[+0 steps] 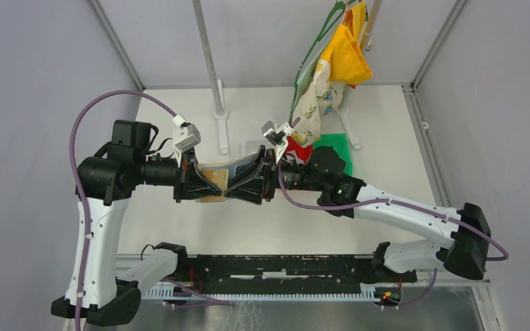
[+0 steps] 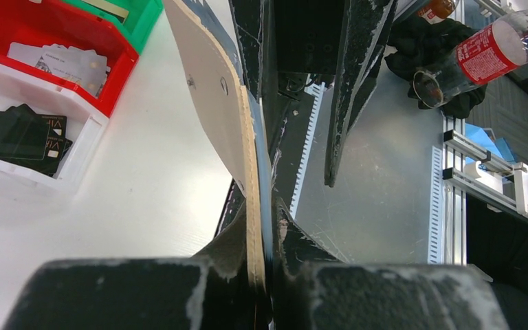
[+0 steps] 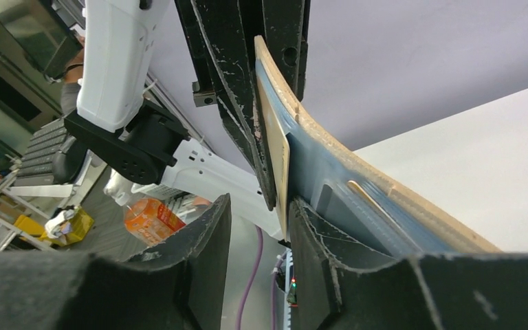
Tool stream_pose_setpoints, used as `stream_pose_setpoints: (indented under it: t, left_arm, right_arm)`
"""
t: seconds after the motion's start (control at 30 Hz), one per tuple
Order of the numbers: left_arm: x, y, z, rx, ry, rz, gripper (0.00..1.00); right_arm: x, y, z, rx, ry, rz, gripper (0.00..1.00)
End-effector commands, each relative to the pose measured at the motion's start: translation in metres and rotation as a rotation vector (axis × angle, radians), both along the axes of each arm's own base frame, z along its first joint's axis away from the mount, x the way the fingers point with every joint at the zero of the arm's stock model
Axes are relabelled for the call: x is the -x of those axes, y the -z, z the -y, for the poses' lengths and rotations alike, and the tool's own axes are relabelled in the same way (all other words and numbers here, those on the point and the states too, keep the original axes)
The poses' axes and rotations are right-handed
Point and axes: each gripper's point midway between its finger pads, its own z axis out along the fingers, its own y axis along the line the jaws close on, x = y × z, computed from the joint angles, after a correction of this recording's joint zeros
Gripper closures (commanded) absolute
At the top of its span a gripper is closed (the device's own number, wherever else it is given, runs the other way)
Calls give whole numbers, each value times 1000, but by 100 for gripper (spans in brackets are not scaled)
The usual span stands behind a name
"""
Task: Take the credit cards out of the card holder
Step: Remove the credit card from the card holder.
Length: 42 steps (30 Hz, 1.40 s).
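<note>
My left gripper (image 1: pixel 210 185) is shut on the tan edge of the card holder (image 1: pixel 215 181), which hangs above the table. In the left wrist view the card holder (image 2: pixel 213 96) rises on edge from the left gripper (image 2: pixel 259 220). My right gripper (image 1: pixel 238 187) faces it from the right. In the right wrist view the right gripper (image 3: pixel 261 206) is open; the card holder (image 3: pixel 316 165) shows its pale blue inside against the outer finger (image 3: pixel 323 261), and a beige flat piece lies along that finger's inner edge. Pale credit cards (image 2: pixel 62 62) lie in a red bin (image 2: pixel 120 65).
A white bin (image 2: pixel 82 155) next to the red bin holds black cards (image 2: pixel 20 134). A green bin (image 1: pixel 337 148) stands behind the right arm. Patterned and yellow cloths (image 1: pixel 328 76) hang at the back. A white pole (image 1: pixel 214 76) stands behind the grippers.
</note>
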Motion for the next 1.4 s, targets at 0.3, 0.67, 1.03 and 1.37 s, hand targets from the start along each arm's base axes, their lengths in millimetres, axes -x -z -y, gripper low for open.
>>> stream_pose_setpoints:
  t: [0.3,0.67,1.03,1.37]
  left_arm:
    - [4,-18,4,51,35,76,81]
    - [18,-37,10,135,108,55,76]
    - [16,-44,13,165,125,20,89]
    - [13,-46,15,179,119,18,98]
  right_arm:
    - [17,-35,11,-222,-103,-25,90]
    - [18,-38,26,-309,-120,-58,100]
    - [17,-24,47,-309,-80,-53,100]
    - [22,-45,39,-371,-150,-70,62]
